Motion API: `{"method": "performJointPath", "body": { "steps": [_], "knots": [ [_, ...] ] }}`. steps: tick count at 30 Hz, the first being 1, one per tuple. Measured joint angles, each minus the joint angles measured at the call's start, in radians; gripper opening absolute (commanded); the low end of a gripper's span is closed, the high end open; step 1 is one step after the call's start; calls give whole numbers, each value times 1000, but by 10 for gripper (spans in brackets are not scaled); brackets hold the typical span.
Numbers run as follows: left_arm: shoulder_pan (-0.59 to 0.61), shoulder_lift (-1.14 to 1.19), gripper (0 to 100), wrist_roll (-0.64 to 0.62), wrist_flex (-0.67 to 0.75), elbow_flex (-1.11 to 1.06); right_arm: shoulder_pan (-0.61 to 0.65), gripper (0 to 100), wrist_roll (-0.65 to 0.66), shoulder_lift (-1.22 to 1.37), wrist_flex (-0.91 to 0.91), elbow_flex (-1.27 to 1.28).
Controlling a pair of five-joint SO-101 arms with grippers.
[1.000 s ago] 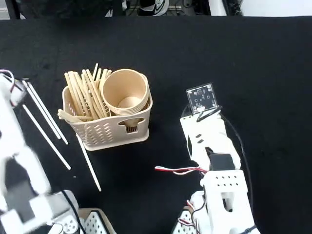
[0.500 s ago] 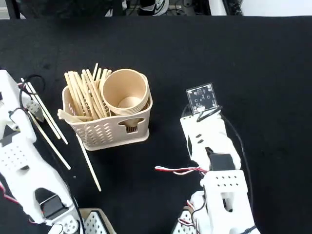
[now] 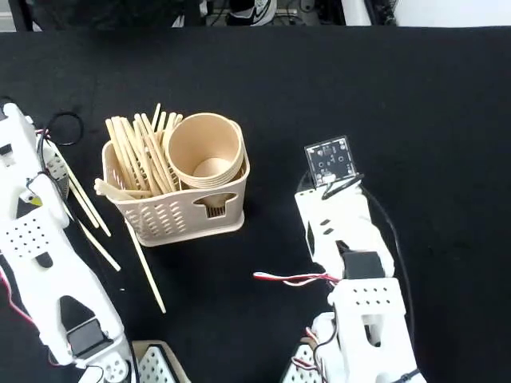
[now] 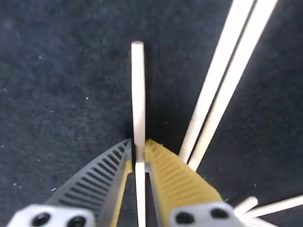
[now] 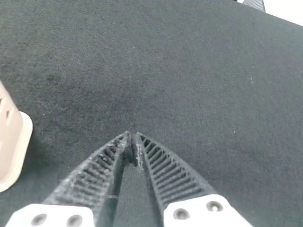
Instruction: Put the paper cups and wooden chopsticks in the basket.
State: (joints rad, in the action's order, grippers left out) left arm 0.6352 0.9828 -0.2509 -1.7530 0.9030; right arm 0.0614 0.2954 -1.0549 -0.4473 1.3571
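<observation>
1. High view: the basket (image 3: pixel 180 209), left of the table's (image 3: pixel 359 80) centre, holds stacked paper cups (image 3: pixel 204 152) and a chopstick bundle (image 3: pixel 140 155). Loose chopsticks (image 3: pixel 144 266) lie between it and the left edge.
2. Left wrist view: the left gripper (image 4: pixel 139 153) pinches one chopstick (image 4: pixel 138 94) near its end, presumably for lifting.
3. Right wrist view: the right gripper (image 5: pixel 131 144) is pressed together on nothing, parked clear of the work.

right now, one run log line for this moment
left end effector: shut on chopstick | right end effector: shut, empty | basket: holds paper cups and chopstick bundle | loose chopsticks: on table beside basket
</observation>
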Motion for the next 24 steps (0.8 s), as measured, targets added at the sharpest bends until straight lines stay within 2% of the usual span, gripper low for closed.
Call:
{"method": "performJointPath", "body": {
  "steps": [4, 9, 16, 21, 24],
  "knots": [
    [12, -75, 29, 8, 3, -20, 0, 15, 0, 0, 0, 0],
    [6, -311, 29, 8, 2, -152, 0, 15, 0, 0, 0, 0],
    [0, -853, 29, 8, 14, -396, 0, 15, 0, 0, 0, 0],
    [-63, -1286, 29, 8, 118, -618, 0, 15, 0, 0, 0, 0],
    [-130, -1557, 29, 9, 235, -818, 0, 15, 0, 0, 0, 0]
  ]
}}
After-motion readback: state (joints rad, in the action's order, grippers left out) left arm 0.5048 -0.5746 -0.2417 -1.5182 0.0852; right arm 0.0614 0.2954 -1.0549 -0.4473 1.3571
